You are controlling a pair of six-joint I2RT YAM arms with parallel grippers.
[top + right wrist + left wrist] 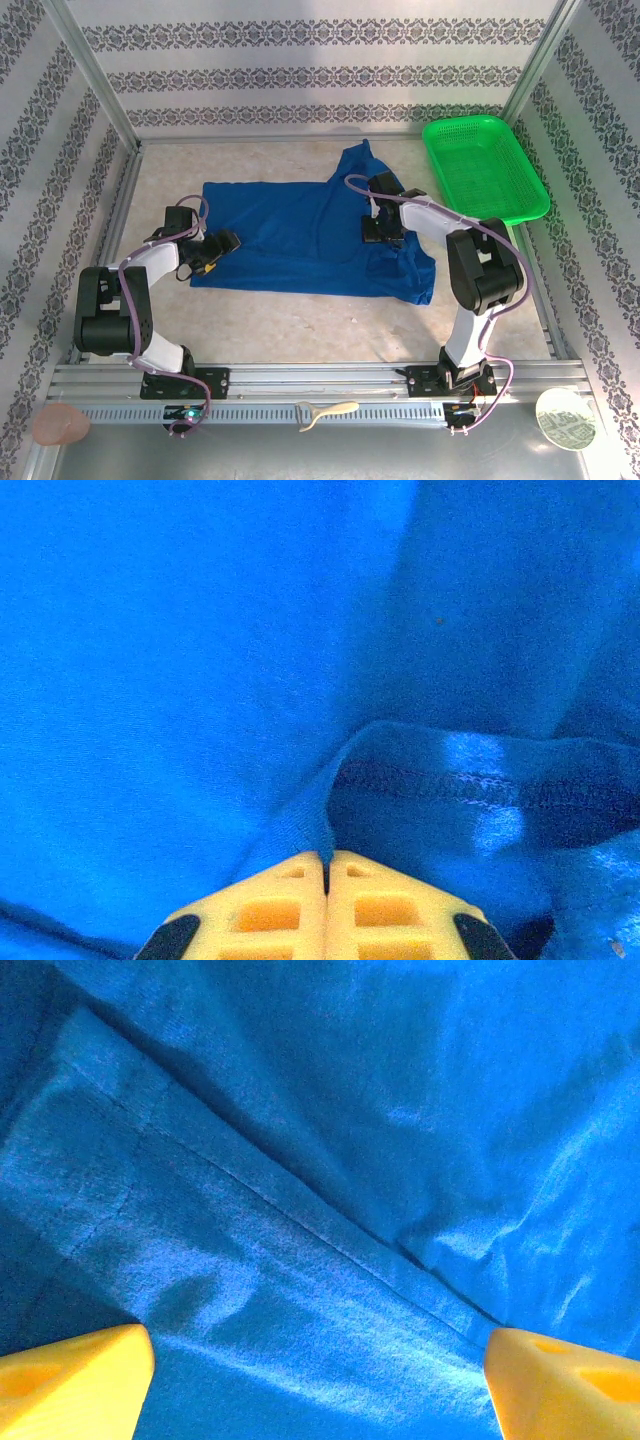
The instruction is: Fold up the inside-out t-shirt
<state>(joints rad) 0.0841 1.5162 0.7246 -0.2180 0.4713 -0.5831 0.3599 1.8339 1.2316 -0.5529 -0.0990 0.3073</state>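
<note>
clenched together, the fingers of my right gripper pinch a raised ridge of the inside-out t-shirt beside a stitched hem. my left gripper hangs spread wide over a seam at the shirt's left edge, grasping nothing. the shirt lies mostly flat across the table. it looks light, limp and wrinkly, so i expect it to sag and drag when lifted. i judge hems and corners the surest places to take hold.
</note>
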